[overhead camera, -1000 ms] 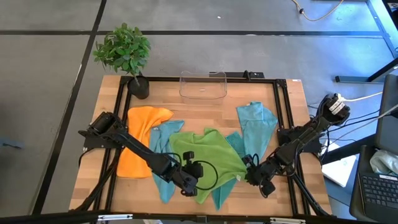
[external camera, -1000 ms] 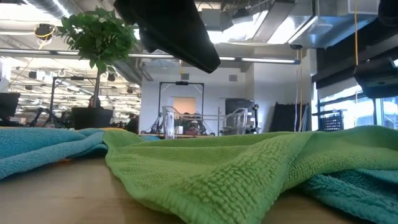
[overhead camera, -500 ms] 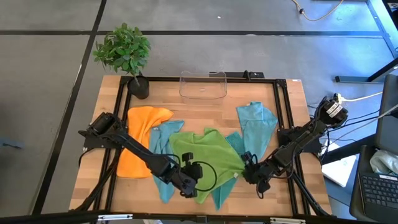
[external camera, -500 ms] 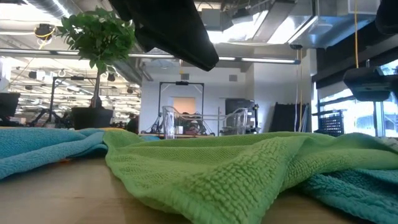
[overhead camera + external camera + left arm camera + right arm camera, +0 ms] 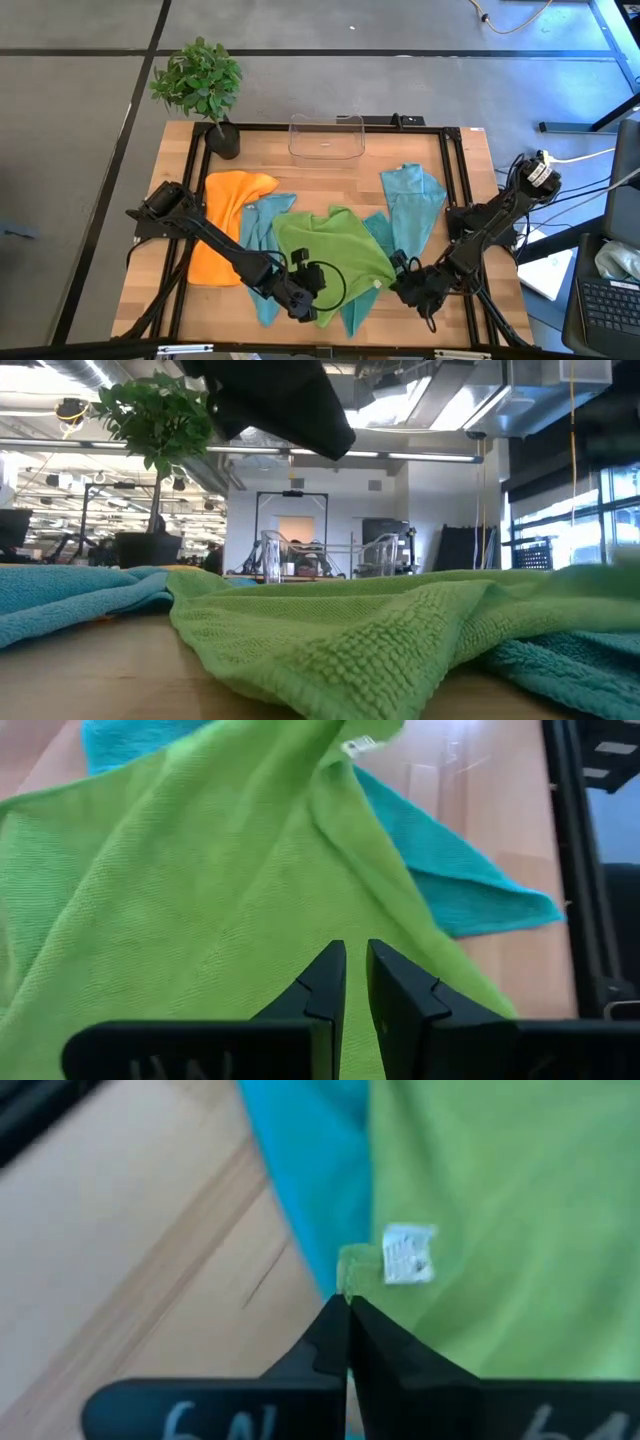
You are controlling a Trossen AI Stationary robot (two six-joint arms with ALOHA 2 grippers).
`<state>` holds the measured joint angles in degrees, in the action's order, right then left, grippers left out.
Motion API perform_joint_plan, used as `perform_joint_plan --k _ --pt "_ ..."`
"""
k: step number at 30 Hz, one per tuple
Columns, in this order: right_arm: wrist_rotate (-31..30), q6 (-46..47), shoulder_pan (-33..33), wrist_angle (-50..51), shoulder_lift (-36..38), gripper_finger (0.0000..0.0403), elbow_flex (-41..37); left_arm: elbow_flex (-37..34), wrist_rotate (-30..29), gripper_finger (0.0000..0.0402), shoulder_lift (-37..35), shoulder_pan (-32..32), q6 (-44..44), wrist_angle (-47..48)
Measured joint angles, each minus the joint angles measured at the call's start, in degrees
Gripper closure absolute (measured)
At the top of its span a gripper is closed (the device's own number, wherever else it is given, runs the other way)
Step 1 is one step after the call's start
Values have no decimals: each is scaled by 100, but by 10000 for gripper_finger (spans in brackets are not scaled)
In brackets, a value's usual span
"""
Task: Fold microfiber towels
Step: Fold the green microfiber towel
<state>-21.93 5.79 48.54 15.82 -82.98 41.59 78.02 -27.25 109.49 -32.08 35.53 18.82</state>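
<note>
**Right gripper on the lime green towel at the table's near edge, left gripper above it**

Layout, high view, left to right, clock directions taken from the table centre:

1. A potted plant stands at 11 o'clock, at the far left corner of the wooden table.
2. The orange towel lies at 9 o'clock, crumpled, its right edge touching a teal towel.
3. The left gripper sits at 7 o'clock, well above the near left part of the lime green towel. In the left wrist view its fingers stand nearly together with a narrow gap, green cloth directly beyond the tips; no cloth is pinched between them.
4. The lime green towel is spread at 6 o'clock, overlapping teal towels on both sides. In the low view it fills the foreground as a rumpled ridge.
5. A clear plastic bin stands at 12 o'clock, against the far rail, well apart from the towels.
6. The right gripper is at 5 o'clock, at the near right corner of the lime green towel. In the right wrist view its fingers are pressed together on that corner, just beside the white label.
7. Another teal towel lies at 3 o'clock, folded over loosely.
</note>
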Motion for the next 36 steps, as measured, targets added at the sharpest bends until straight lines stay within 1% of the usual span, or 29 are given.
perform_joint_plan --k 4,8,13,16,20,23,27,31,33,36 --pt "-751 -176 103 498 163 392 369 0 151 363 -2 -35 -2 -58" --pt "-1646 -153 103 962 217 398 540 0 -157 358 -2 -103 99 -94" --pt "-3021 -297 98 963 217 392 555 0 -259 329 -2 -76 153 -95" --pt "-3515 -461 98 868 217 390 557 0 -329 310 -2 -15 155 -87" --pt "-3543 -453 63 881 217 395 557 0 -334 287 7 94 186 -113" --pt "-3543 -452 60 856 217 396 557 -2 -231 268 166 191 186 -451" --pt "-3543 -445 -51 799 217 390 559 -2 460 242 559 354 263 -1165" --pt "-3535 -307 -170 859 217 390 559 -7 1151 222 783 453 594 -1306" --pt "-3479 -307 -199 876 217 393 559 -7 1308 217 787 464 740 -1327" --pt "-3465 -307 -238 889 217 395 559 86 1293 218 790 457 843 -1275"
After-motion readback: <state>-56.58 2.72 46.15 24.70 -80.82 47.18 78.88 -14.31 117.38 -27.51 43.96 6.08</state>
